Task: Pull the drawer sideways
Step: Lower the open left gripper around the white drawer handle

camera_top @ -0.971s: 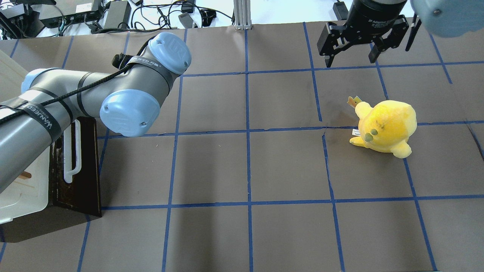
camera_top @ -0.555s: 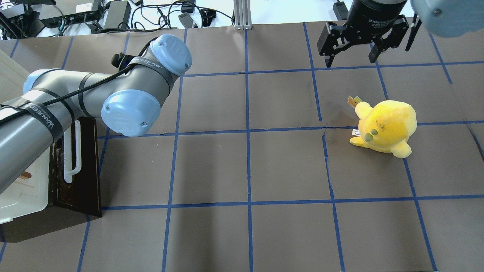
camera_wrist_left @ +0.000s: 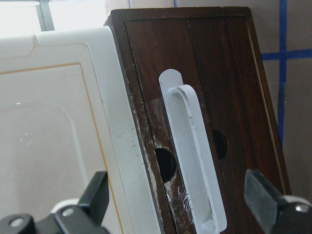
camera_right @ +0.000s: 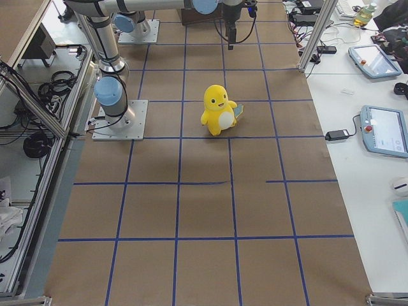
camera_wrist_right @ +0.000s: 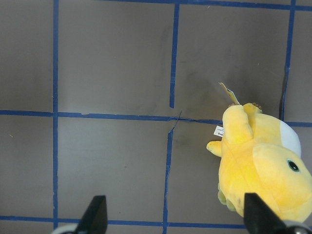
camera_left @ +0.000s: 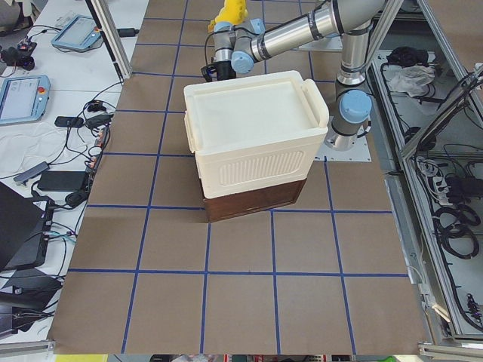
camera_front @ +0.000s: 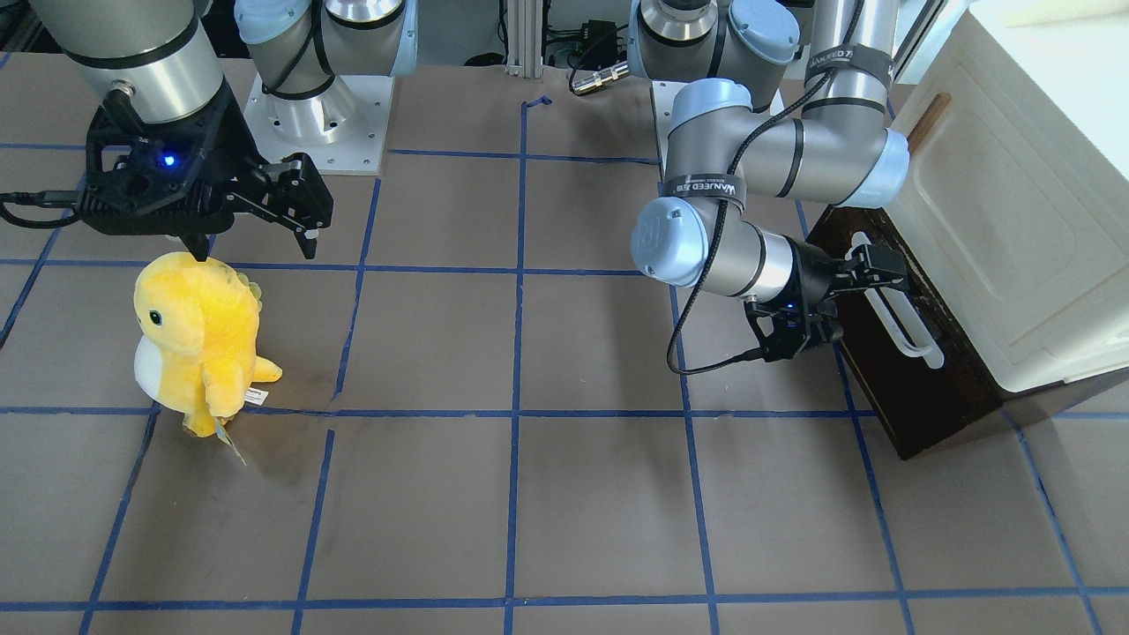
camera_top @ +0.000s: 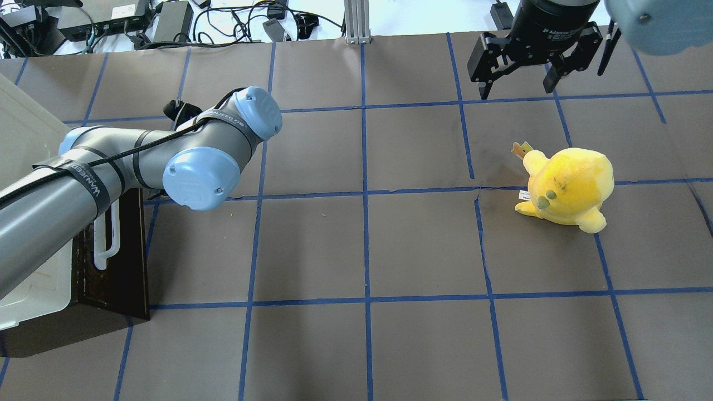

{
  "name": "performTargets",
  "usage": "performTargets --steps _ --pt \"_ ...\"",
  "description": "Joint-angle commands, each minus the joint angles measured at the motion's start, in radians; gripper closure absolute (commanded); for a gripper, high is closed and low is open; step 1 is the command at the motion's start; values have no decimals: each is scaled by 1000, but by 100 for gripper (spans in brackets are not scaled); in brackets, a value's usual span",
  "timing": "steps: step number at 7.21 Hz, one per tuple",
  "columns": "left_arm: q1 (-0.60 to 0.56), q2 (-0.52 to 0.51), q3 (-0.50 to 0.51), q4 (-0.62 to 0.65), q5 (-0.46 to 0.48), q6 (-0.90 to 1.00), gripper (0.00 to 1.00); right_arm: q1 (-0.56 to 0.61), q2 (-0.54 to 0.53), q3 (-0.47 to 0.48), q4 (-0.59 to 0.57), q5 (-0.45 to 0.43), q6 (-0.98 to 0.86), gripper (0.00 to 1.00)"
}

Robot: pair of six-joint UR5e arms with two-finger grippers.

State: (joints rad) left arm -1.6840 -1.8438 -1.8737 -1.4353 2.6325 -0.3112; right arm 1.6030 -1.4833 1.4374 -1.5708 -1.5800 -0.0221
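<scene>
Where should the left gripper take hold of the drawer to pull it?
On the white bar handle, mid-length, coming straight at the drawer front. The bar stands off the dark face, leaving a gap, and the open left gripper is lined up across it.

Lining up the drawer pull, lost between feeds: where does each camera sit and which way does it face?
Front-facing: across the table, facing the robot; left claw by the drawer.
Overhead: behind the robot, looking down; left arm, right claw.
Exterior left: table's left end, cabinet nearest; left arm beyond.
Exterior right: opposite end, plush toy central; right arm.
Left wrist: faces the handle between its fingers.
Right wrist: down beside the toy; fingertips show.
Front and overhead share toy and drawer.
</scene>
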Motion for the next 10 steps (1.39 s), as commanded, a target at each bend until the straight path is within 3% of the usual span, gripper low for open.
performTargets --steps 1,2,4,10 --pt "49 -40 -15 3 1 0 5 0 0 0 0 0 1 0" --pt "49 -55 -15 12 1 -2 6 0 0 0 0 0 1 0" --pt "50 -92 -15 46 7 1 25 0 0 0 0 0 1 0" --pt "53 -91 -38 39 54 0 23 0 0 0 0 0 1 0"
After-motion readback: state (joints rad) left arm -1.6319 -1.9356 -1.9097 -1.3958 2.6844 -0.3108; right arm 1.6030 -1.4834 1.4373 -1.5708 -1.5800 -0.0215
